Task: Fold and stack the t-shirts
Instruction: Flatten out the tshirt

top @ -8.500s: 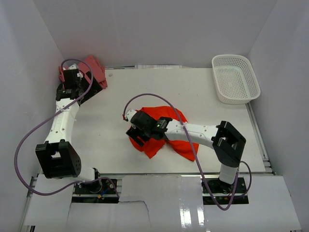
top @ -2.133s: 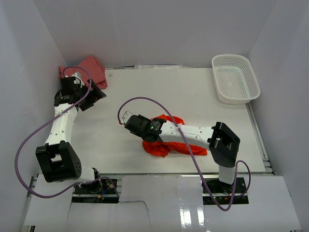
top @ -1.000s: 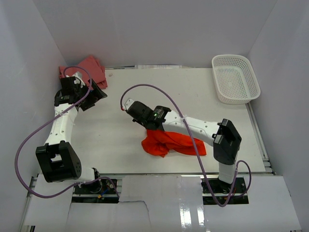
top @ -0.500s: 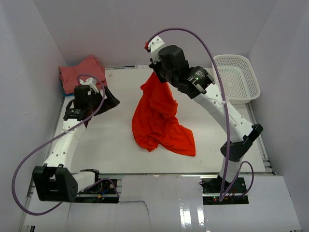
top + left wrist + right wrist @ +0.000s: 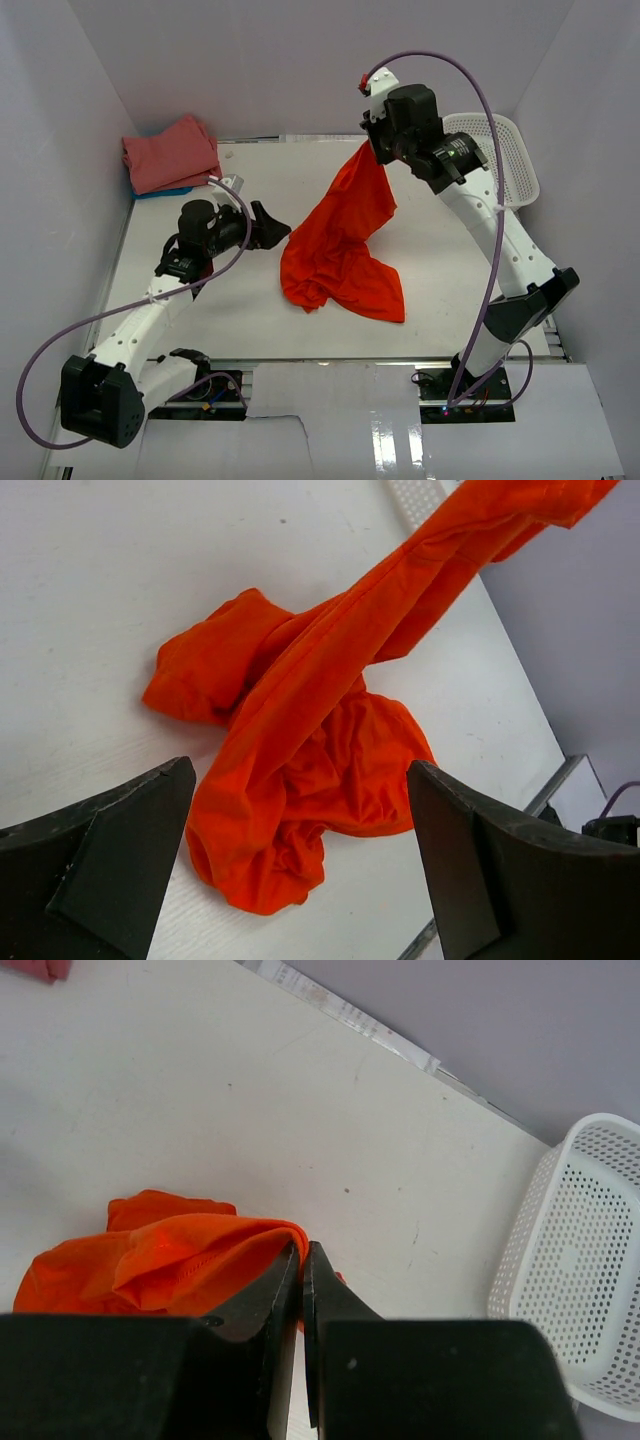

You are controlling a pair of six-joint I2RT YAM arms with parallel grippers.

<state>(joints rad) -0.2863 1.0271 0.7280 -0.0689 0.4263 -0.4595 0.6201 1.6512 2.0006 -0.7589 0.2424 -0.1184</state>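
Shirt (image 5: 340,240) limp, light, no stiffness: hangs from clamped right gripper (image 5: 378,143), tail bunched on table (image 5: 250,170). Left gripper (image 5: 270,227) wide open, empty, just beside. Take 1 free corner; which seam, can't tell.

The orange-red t-shirt (image 5: 340,240) is soft matt cloth, rumpled into deep folds. At the table's 10 o'clock, the salmon-pink t-shirt (image 5: 170,152) is the same dull cloth, with the edge of a blue t-shirt (image 5: 152,192) beneath it. The table (image 5: 230,300) is smooth matt white, faintly specked. At 2 o'clock, the basket (image 5: 522,165) is white plastic mesh. The left gripper (image 5: 300,768) and right gripper (image 5: 300,1250) have matt black plastic fingers. The arm shells (image 5: 510,250) are glossy white plastic.
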